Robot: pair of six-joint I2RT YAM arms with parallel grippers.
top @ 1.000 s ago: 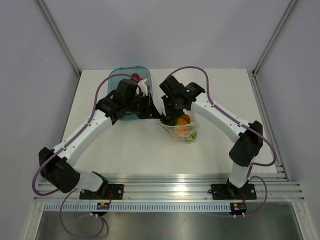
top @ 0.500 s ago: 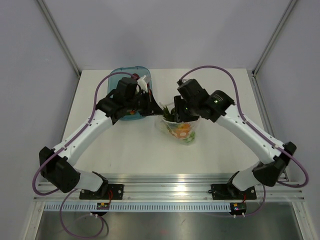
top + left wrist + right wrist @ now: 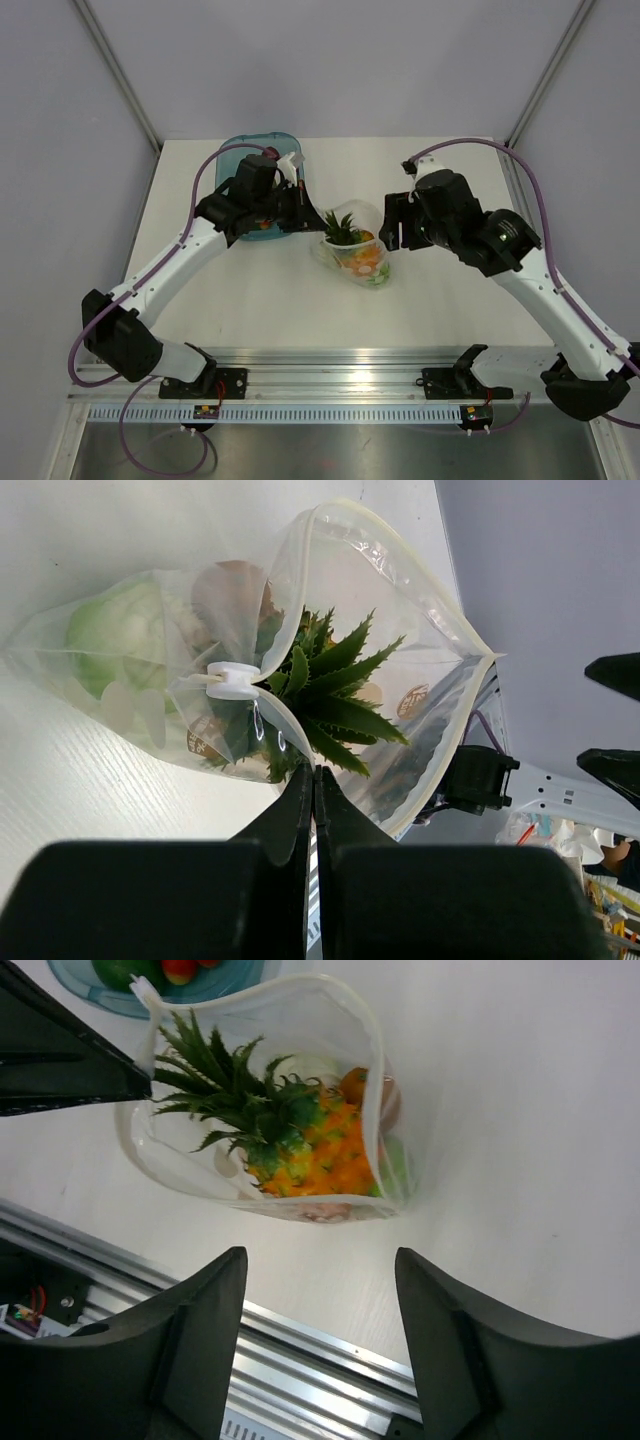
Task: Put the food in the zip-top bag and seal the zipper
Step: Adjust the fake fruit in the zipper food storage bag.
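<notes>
Zip-top bag (image 3: 358,255) just right of left gripper (image 3: 303,213), resting on table (image 3: 250,290); mouth gaping, zipper (image 3: 378,1055) unsealed. Left fingers (image 3: 290,815) pressed together, pinching near rim of bag. Inside bag, ahead of those fingertips: orange bumpy fruit (image 3: 315,1160) with green leafy crown, pale green piece (image 3: 100,630). Right gripper (image 3: 320,1260) right of bag, apart from it, jaws spread wide, holding nothing. Blue tray (image 3: 150,985) beyond bag from right gripper, red piece (image 3: 180,968) inside.

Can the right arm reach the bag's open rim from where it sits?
Probably yes: the right gripper is open facing the bag, bare table between; the left gripper pinches only the opposite side, though pineapple leaves stick out.
</notes>
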